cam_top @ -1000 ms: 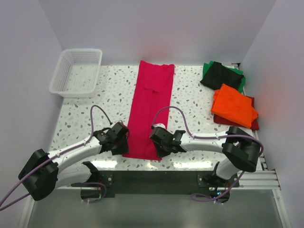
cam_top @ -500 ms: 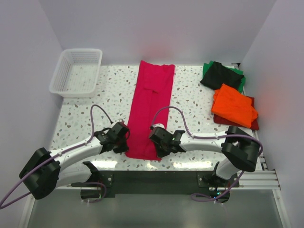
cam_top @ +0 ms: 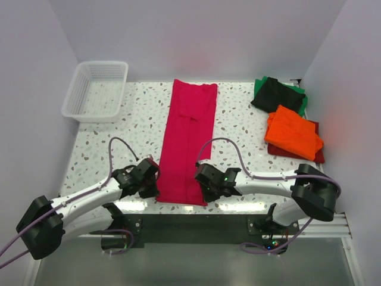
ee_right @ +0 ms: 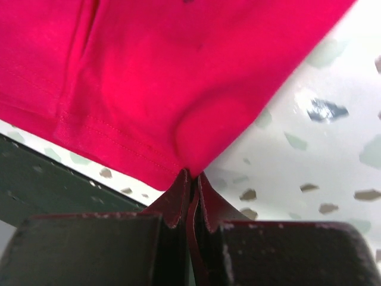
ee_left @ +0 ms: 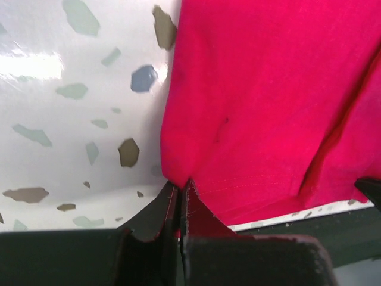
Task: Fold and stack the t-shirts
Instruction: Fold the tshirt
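Your left gripper [cam_top: 156,192] is pinched tight, jaws pressed together on the near left corner of the crimson-pink t-shirt [cam_top: 187,140]. Your right gripper [cam_top: 206,196] is clamped the same way, with no gap, on the near right corner. In both wrist views the stitched hem runs straight out from the jaws, and the cloth just beyond them puckers a little.

The shirt is folded lengthwise into a long narrow strip with a raised fold line down its middle. It lies flat on the speckled table [cam_top: 137,119]. The strip lies to the right of the white mesh basket [cam_top: 95,89], its far end level with the basket and its near end well in front of it.

Far to the basket's right, beyond the strip, a black t-shirt [cam_top: 277,94] rests on a green t-shirt [cam_top: 260,85]. Just nearer than those, an orange t-shirt [cam_top: 293,132] sits folded on a dark red t-shirt [cam_top: 318,156].
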Controlling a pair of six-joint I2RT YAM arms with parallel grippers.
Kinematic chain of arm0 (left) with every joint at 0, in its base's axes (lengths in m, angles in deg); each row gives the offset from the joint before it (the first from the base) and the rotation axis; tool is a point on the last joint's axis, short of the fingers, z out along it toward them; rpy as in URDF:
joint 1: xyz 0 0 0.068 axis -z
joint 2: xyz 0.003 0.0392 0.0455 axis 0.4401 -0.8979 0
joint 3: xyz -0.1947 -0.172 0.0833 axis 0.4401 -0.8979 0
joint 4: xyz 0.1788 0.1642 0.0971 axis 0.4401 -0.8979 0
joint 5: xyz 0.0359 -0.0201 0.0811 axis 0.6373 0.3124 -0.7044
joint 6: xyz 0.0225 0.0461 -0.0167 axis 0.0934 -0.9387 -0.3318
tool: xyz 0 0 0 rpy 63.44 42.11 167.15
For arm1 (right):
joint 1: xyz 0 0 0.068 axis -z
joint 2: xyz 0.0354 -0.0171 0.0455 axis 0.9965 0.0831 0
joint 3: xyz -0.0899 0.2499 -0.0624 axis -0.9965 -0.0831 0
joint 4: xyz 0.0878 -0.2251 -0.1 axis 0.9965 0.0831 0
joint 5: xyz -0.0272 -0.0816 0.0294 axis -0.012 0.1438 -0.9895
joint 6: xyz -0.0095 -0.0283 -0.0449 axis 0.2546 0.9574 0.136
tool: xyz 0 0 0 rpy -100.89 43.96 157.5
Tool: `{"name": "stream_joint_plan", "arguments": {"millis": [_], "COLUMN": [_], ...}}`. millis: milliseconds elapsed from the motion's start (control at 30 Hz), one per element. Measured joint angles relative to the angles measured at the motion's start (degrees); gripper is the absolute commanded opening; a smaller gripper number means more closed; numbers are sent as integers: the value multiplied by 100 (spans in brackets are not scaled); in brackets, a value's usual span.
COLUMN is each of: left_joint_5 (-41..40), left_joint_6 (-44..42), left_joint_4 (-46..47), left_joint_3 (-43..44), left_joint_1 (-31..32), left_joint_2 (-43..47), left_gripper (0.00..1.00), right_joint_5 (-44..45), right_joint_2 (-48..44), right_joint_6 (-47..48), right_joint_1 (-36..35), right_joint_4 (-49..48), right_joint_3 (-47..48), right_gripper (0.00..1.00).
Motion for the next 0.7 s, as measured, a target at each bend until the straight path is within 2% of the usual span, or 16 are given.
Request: {"name": "stream_joint_plan", "arguments": {"millis": [300,700], "left_joint_5": [39,-107], "left_joint_6": [601,1082], "left_joint_4": [-337,-584], "left_joint_3": [59,507], "left_joint_1": [761,1716], "left_joint_2": [146,-444], "left_gripper": [0,0], "right_joint_5": [-9,-107], "right_joint_2": [-848,-1344], "right_joint_6": [-289,-476], "right_joint_1": [-81,-186], "right_joint_4": [332,695], "right_joint_3": [-385,-640], "right_gripper": [0,0]}}
